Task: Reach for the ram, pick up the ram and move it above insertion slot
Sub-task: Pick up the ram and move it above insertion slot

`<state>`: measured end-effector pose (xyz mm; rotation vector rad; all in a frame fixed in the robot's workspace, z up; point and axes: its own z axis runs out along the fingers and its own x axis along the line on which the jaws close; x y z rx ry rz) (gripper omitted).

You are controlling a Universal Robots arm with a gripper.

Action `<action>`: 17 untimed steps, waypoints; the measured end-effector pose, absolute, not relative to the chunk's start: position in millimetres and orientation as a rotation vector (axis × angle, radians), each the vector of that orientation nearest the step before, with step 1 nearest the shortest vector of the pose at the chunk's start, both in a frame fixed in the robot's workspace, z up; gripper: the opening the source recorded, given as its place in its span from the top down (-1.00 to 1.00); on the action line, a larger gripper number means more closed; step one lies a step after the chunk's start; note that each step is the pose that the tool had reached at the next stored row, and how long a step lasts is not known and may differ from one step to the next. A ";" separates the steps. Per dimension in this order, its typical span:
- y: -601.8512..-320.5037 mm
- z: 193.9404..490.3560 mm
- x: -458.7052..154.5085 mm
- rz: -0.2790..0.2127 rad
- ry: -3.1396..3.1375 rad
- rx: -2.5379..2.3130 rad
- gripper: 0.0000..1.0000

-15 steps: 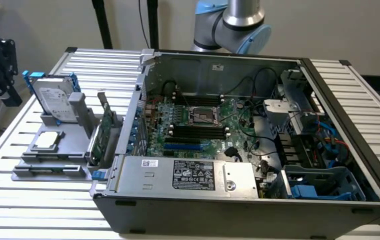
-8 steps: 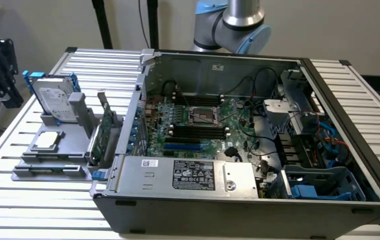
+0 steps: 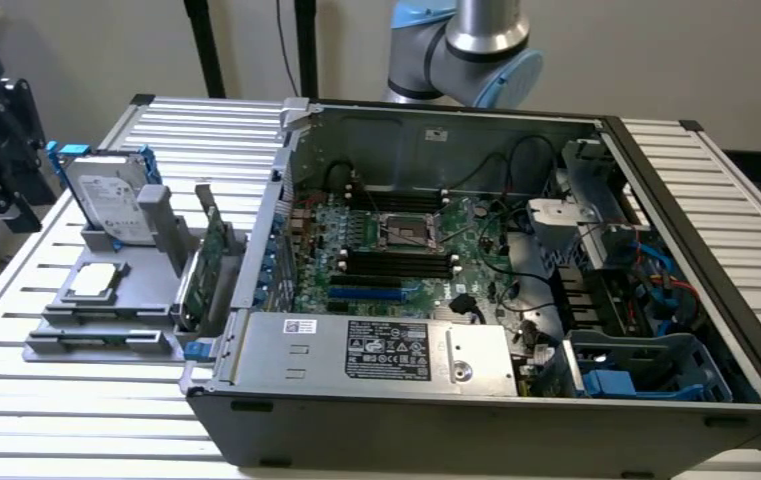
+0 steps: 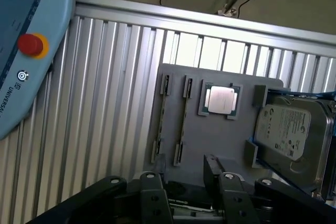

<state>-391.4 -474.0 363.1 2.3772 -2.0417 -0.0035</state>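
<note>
Gripper (image 4: 181,177) jaws partly open, holding nothing. Grey holder (image 4: 220,142) lies beyond fingertips, on ribbed aluminium table (image 4: 115,93). Ram (image 3: 196,295): thin sticks on edge in two long slots at holder's side, beside processor; gap from jaws cannot tell. Pale wall (image 3: 700,60) behind table.
</note>
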 end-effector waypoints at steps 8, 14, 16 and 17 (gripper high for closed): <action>-478.3 348.7 -392.7 -0.003 -2.043 2.377 0.15; -482.9 337.7 -392.6 -0.003 -2.045 2.375 0.15; -484.6 334.1 -392.7 -0.003 -2.045 2.374 0.15; -485.5 332.2 -392.7 -0.003 -2.046 2.374 0.15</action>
